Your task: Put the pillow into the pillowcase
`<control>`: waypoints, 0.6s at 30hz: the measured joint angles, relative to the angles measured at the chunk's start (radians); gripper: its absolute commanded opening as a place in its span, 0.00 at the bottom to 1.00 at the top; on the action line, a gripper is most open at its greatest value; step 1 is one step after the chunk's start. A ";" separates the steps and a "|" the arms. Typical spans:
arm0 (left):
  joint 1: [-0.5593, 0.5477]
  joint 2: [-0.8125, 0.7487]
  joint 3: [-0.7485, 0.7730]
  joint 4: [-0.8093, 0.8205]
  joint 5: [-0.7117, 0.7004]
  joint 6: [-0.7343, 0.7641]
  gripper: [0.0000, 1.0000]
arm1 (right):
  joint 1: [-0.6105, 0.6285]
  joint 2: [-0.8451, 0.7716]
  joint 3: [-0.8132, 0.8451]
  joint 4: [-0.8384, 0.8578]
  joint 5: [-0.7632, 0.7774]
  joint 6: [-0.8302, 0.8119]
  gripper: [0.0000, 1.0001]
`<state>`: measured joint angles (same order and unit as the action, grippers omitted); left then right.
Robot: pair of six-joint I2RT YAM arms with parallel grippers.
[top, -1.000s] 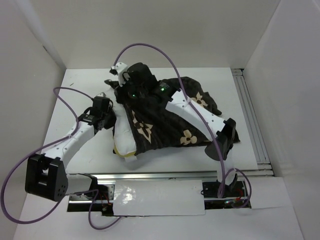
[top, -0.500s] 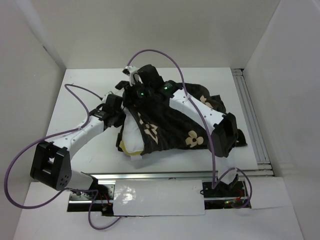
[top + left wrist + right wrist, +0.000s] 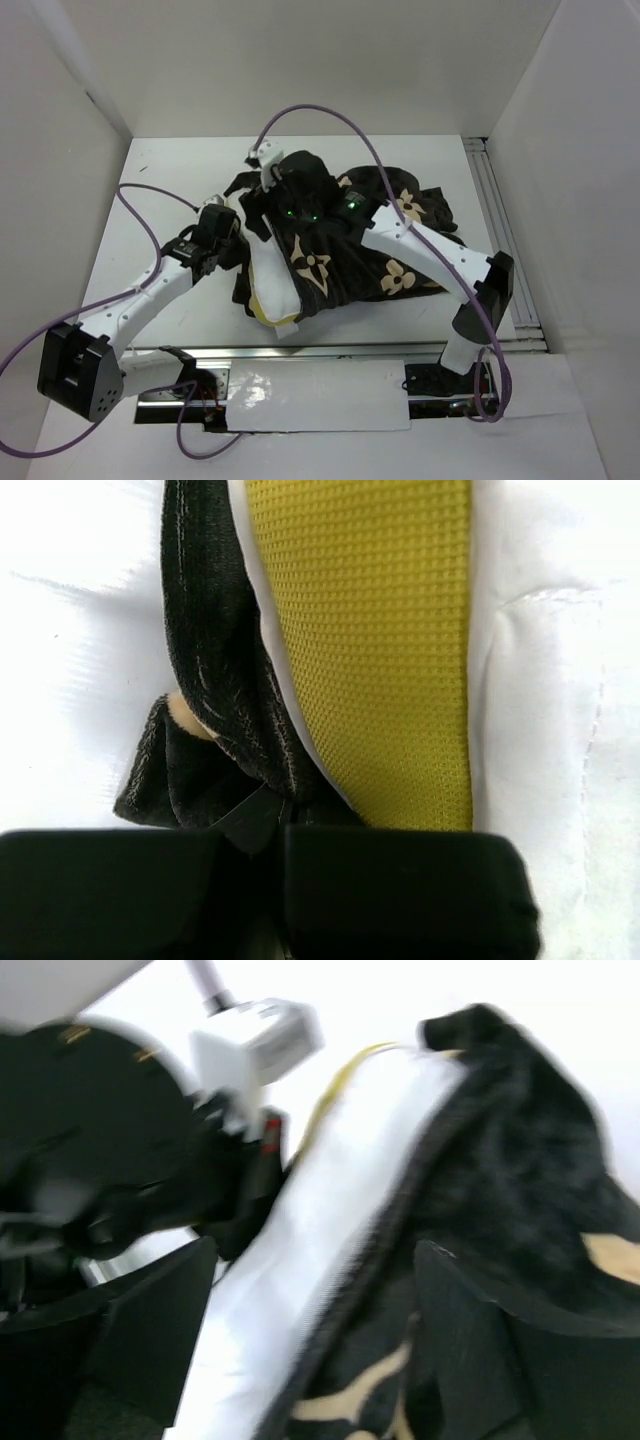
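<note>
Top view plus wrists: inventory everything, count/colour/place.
pillow: one, white with yellow edge trim, table centre, mostly inside the pillowcase, left side showing
pillowcase: one, dark brown-black with tan motifs, pulled over the pillow
table: one, white, beneath everything
rails: two, metal, along the table's near and right edges
cables: at least two, purple, looping off the arms
left gripper: one, black, shut on the pillowcase hem beside the trim
right gripper: one, black, open, straddling the pillowcase opening
</note>
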<state>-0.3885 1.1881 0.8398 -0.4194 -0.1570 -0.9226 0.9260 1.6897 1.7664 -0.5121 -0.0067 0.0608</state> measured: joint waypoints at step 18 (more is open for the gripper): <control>0.031 -0.052 -0.037 -0.098 0.002 0.003 0.00 | 0.099 0.264 0.085 -0.083 0.154 0.056 0.12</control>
<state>-0.3573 1.1358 0.8024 -0.5175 -0.1555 -0.9199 1.0248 1.9533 1.8511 -0.5949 0.1471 0.1165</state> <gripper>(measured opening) 0.043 0.045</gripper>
